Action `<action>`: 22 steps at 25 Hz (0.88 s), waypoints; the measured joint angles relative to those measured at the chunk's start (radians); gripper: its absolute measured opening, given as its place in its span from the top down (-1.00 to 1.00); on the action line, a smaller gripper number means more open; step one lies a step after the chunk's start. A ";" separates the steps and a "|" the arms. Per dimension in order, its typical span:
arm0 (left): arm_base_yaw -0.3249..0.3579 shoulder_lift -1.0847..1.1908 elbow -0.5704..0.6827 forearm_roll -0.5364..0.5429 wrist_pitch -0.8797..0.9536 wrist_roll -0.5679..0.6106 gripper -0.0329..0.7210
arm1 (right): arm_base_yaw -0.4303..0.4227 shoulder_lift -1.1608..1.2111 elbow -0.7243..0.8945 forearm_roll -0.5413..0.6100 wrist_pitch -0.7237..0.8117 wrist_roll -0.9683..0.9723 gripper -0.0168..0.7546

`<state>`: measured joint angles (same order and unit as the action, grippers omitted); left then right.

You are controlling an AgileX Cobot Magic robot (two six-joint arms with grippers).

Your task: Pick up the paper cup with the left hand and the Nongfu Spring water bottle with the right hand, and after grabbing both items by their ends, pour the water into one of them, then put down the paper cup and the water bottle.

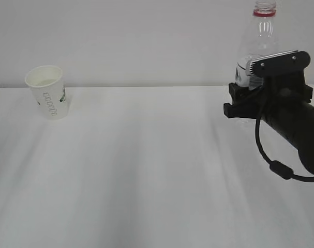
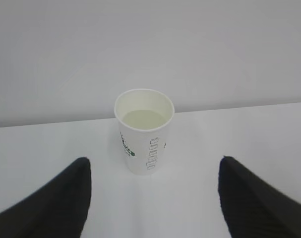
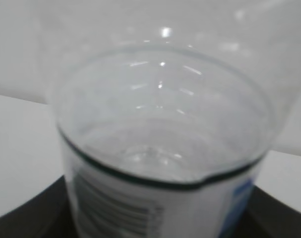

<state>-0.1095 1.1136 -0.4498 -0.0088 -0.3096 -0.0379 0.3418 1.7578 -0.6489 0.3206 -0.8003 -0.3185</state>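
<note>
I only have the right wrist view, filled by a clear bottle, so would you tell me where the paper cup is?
Observer: The paper cup stands upright at the far left of the table, well apart from the bottle.
Operator: Thank you; is the left hand holding it?
Observer: No. In the left wrist view the left hand is open, its fingers short of the cup on either side.
Operator: Is there anything inside the cup?
Observer: Yes, liquid shows inside it, well below the rim.
Operator: Does the bottle have its cap on?
Observer: No, the neck above the red ring is open.
</note>
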 joint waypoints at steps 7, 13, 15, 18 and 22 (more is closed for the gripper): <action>0.000 0.011 0.000 0.000 -0.038 0.000 -0.62 | -0.093 0.004 0.000 -0.004 -0.004 0.026 -0.28; 0.000 0.042 0.000 0.000 -0.040 0.000 -0.62 | -0.191 0.004 0.000 -0.046 -0.006 0.032 -0.28; 0.000 0.046 0.000 0.000 -0.042 0.000 -0.62 | -0.208 0.006 0.000 -0.078 -0.010 0.039 -0.28; 0.000 0.046 0.000 0.000 -0.055 0.000 -0.62 | -0.219 0.029 -0.008 -0.125 -0.026 0.070 -0.28; 0.000 0.046 0.000 0.000 -0.062 0.000 -0.62 | -0.221 0.086 -0.044 -0.187 -0.027 0.125 -0.28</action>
<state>-0.1095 1.1598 -0.4498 -0.0088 -0.3720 -0.0379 0.1206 1.8434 -0.6928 0.1334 -0.8270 -0.1936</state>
